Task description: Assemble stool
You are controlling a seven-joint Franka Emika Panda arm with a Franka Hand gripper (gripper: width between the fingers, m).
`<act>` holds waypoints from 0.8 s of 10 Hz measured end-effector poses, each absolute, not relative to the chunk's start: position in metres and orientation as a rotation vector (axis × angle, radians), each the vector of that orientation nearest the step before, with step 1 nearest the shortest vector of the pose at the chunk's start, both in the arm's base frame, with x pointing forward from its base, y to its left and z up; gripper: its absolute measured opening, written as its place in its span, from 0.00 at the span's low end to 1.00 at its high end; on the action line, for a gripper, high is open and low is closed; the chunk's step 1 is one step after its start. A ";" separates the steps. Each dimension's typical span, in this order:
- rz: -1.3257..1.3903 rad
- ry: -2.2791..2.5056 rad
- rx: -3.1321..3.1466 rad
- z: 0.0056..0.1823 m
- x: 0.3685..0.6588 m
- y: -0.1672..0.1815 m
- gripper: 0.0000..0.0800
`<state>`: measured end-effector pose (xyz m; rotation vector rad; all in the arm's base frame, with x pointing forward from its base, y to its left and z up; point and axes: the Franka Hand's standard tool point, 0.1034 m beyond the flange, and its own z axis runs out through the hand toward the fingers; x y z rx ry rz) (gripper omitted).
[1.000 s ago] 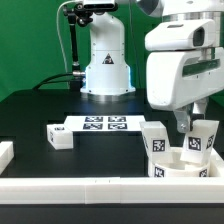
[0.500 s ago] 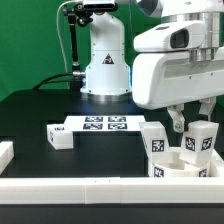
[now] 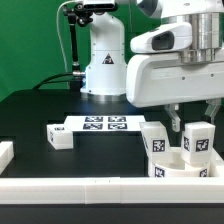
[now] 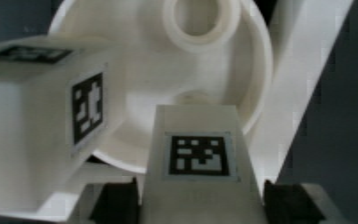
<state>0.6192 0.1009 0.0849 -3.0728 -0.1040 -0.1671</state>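
Note:
The round white seat [image 3: 176,166] lies at the exterior view's right, near the front rail. A white tagged leg [image 3: 197,140] stands upright on it, and my gripper [image 3: 196,128] is shut on this leg from above. A second tagged leg [image 3: 155,141] stands on the seat just to its left. A third leg [image 3: 58,137] lies loose on the black table at the left. In the wrist view the held leg [image 4: 202,150] sits between my fingers [image 4: 119,200], with the seat [image 4: 202,55] behind it and the second leg [image 4: 43,100] beside it.
The marker board [image 3: 100,124] lies flat mid-table, next to the loose leg. A white border rail [image 3: 90,189] runs along the front, with a short piece [image 3: 5,152] at the left. The robot base [image 3: 105,60] stands at the back.
My hand has turned in place over the held leg. The leg has stayed in the same place. The other parts have not moved.

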 end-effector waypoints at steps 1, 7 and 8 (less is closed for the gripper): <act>-0.168 0.006 -3.068 0.085 0.619 0.103 0.42; -0.115 0.810 -2.881 0.084 0.619 0.110 0.42; -0.101 0.936 -2.836 0.084 0.619 0.112 0.42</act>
